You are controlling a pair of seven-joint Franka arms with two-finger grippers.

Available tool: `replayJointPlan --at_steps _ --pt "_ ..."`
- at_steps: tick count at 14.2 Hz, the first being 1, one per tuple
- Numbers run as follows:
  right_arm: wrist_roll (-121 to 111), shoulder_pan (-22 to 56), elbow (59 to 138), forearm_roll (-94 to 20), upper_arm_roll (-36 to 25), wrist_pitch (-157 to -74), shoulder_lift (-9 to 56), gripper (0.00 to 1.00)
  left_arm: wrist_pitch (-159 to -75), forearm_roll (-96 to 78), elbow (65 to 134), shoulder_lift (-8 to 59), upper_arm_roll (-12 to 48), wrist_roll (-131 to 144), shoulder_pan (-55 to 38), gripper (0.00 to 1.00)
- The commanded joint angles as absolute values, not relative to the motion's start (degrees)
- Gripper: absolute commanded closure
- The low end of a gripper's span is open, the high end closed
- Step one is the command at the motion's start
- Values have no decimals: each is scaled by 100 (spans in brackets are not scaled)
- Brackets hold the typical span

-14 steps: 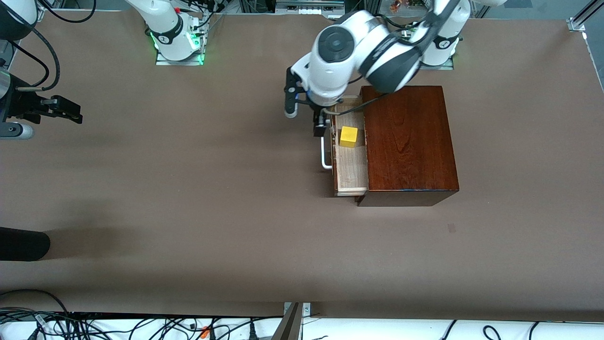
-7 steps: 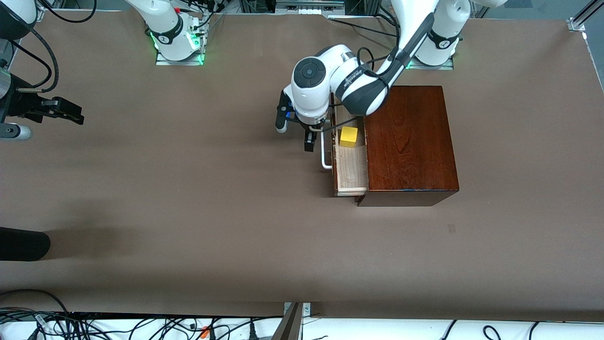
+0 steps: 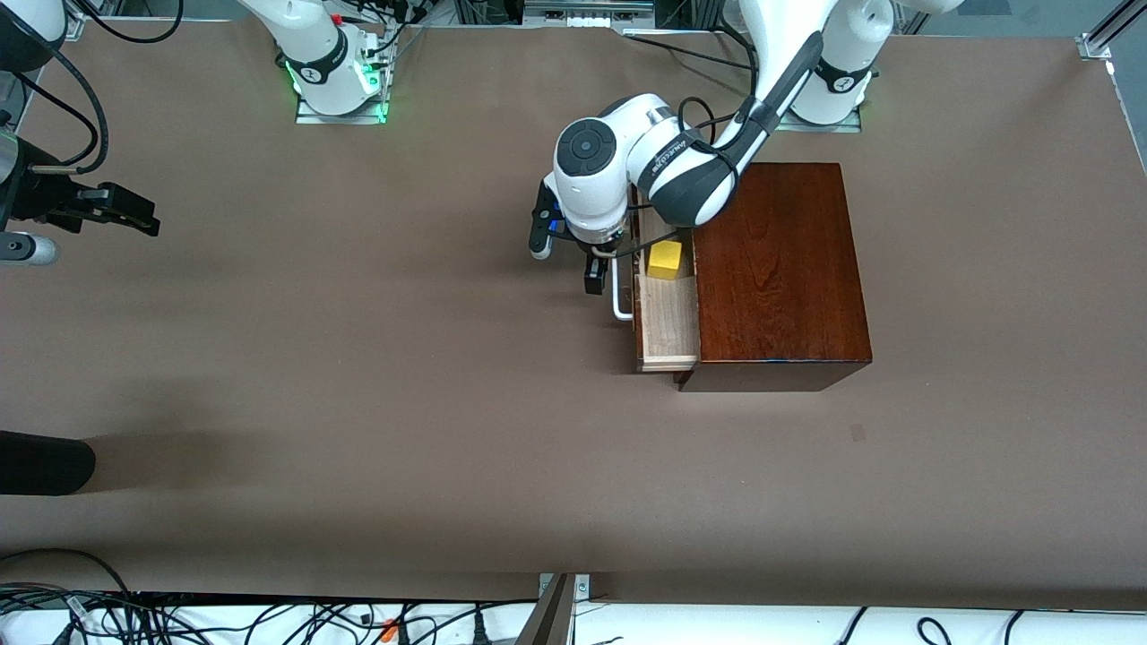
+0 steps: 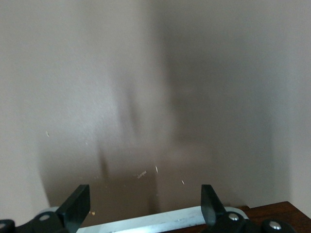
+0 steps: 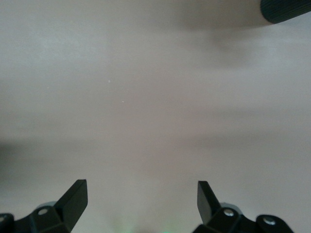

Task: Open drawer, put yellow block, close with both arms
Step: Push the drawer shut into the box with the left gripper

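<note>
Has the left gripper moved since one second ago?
Yes. The left gripper has come down beside the handle, nearer the front camera against the wooden box.

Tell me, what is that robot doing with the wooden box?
The yellow block already sits in the open drawer of the wooden box. The left gripper, fingers open, is right at the drawer's white handle, apparently ready to push it shut. The right gripper, open too, waits over the right arm's end of the table.
</note>
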State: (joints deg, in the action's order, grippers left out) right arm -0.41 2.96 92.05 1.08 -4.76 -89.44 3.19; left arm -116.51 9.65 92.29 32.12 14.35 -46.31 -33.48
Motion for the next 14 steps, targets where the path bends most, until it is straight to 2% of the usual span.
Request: replayJointPlan --at_steps 1,14 --pt "35 193 9193 -79 -422 -8895 272 0 -11128 1318 9246 3146 1362 -4843 -3182 0" --pt "70 202 9193 -9 -404 -8886 194 0 -10652 1327 9237 3006 1362 -4860 -2786 0"
